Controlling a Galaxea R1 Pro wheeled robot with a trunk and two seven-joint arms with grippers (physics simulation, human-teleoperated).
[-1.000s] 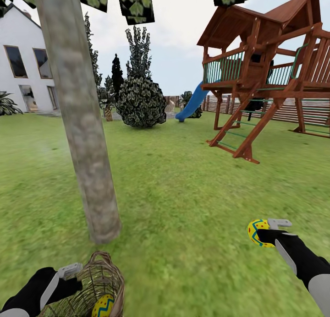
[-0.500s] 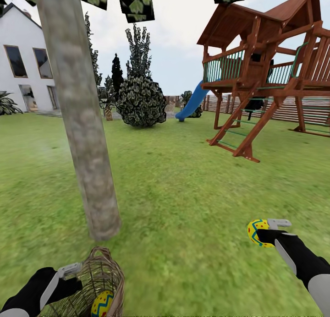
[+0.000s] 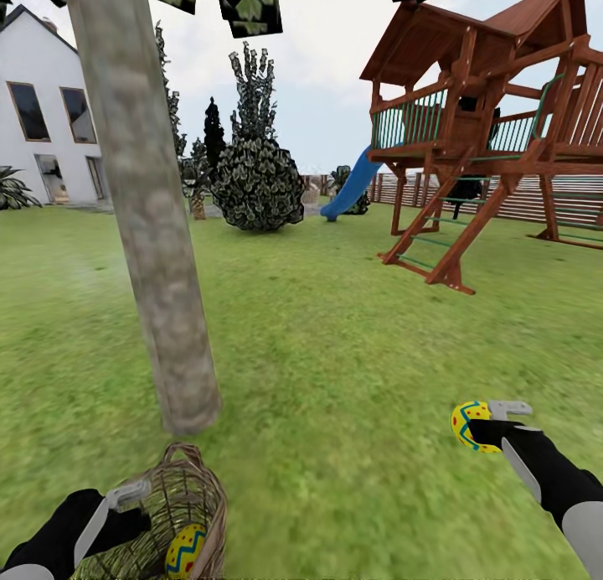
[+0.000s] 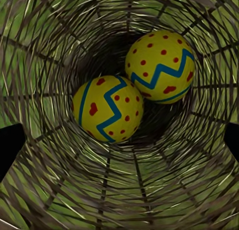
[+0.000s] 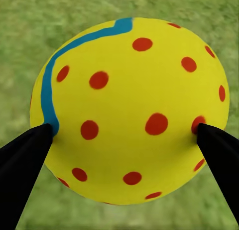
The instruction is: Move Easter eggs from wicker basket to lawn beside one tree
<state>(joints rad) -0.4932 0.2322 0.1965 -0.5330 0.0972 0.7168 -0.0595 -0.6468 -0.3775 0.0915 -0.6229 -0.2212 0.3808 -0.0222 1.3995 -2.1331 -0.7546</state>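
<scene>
Right gripper (image 3: 484,423) clamped on one Easter egg (image 5: 130,110) — above the lawn (image 3: 352,328), well right of the tree (image 3: 155,253). Left gripper (image 3: 126,504) open and empty above the wicker basket (image 3: 197,496) — near the trunk base, two eggs (image 4: 108,108) inside.

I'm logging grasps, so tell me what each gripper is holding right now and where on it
The right gripper pinches an Easter egg across its sides. The left gripper is open and empty above the wicker basket.
</scene>
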